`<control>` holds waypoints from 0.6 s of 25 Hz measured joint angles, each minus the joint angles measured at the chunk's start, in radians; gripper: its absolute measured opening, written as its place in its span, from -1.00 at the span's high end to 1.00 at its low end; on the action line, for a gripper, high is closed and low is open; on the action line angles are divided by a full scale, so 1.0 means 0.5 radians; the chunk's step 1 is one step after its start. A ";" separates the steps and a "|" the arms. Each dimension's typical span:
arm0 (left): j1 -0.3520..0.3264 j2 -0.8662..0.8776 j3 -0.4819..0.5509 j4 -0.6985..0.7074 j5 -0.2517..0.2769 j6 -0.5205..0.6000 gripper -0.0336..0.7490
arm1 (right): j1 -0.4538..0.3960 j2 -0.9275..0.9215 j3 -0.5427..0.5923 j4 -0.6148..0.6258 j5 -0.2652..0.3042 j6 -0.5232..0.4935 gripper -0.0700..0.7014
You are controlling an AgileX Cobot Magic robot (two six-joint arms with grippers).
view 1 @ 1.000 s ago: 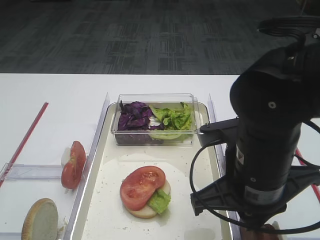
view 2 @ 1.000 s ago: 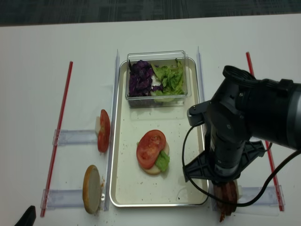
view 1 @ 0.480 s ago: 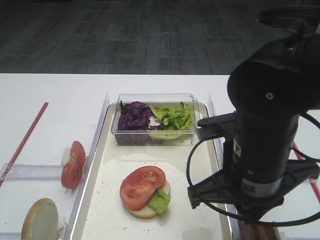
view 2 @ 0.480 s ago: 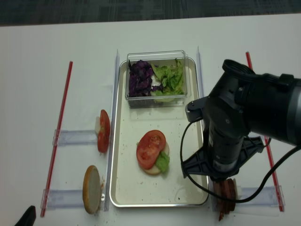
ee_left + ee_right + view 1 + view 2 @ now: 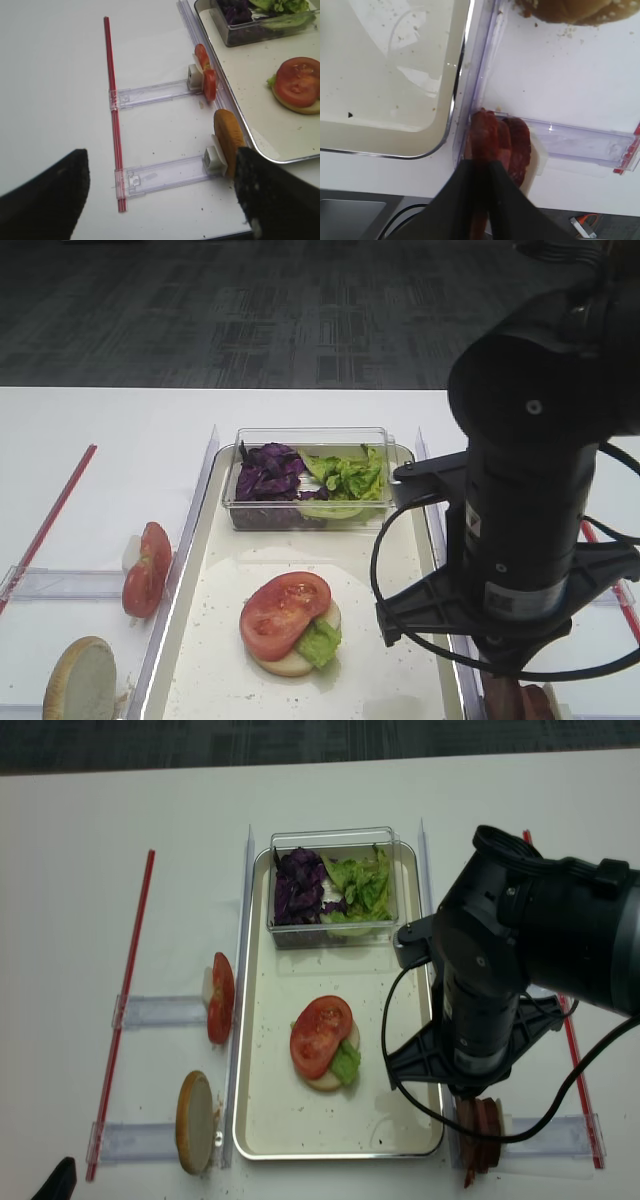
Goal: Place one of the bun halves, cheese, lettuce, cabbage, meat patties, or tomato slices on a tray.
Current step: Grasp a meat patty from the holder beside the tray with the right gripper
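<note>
patties, round flat reddish-brown meat patties (image 5: 501,145), are standing on edge in a clear plastic holder (image 5: 580,145) on the white counter (image 5: 560,75), just beside the cream-white metal-rimmed tray (image 5: 395,75). right fingers (image 5: 482,167) are clamped on one patty, now rising since a second ago, so the lift is probably starting. left fingers (image 5: 150,195) are standing apart, holding nothing.

right arm (image 5: 530,490): looking big, round, shiny black
cable (image 5: 385,560): looping thin and black
label (image 5: 508,600): showing small white patch
</note>
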 joint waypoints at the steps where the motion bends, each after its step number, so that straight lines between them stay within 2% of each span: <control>1: 0.000 0.000 0.000 0.000 0.000 0.000 -0.48 | 0.000 0.000 0.000 0.000 0.000 0.000 0.53; 15: 0.000 0.000 0.000 0.000 0.000 0.000 -0.48 | 0.000 0.000 0.000 0.000 0.001 -0.020 0.53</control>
